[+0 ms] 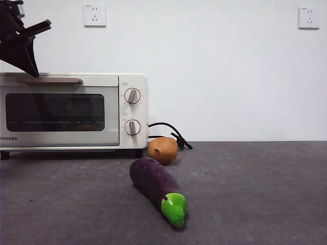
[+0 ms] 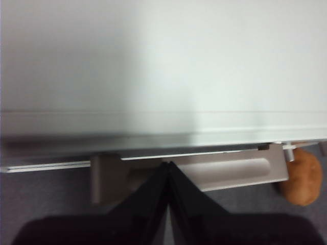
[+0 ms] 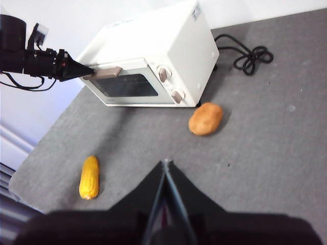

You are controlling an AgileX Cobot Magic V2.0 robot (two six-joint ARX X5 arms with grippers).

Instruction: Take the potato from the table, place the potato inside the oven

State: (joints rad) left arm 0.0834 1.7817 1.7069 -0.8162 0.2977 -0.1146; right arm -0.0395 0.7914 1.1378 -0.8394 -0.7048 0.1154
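Left gripper (image 2: pixel 167 168), clenched empty, sits at the oven (image 1: pixel 102 81) handle (image 2: pixel 225 173), potato (image 1: pixel 163 150) well apart.

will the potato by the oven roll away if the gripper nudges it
Probably a little: the potato is rounded and smooth-skinned, lying free on the flat table. Its lopsided oval shape should stop it soon. It looks firm, so shut jaws likely won't dent it, though they could slip.

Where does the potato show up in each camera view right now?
Front view: the potato lies on the table just right of the oven, behind the eggplant.
Left wrist view: at the right edge, past the end of the oven handle.
Right wrist view: near centre, by the oven's knob corner.
Shared landmark: the oven.
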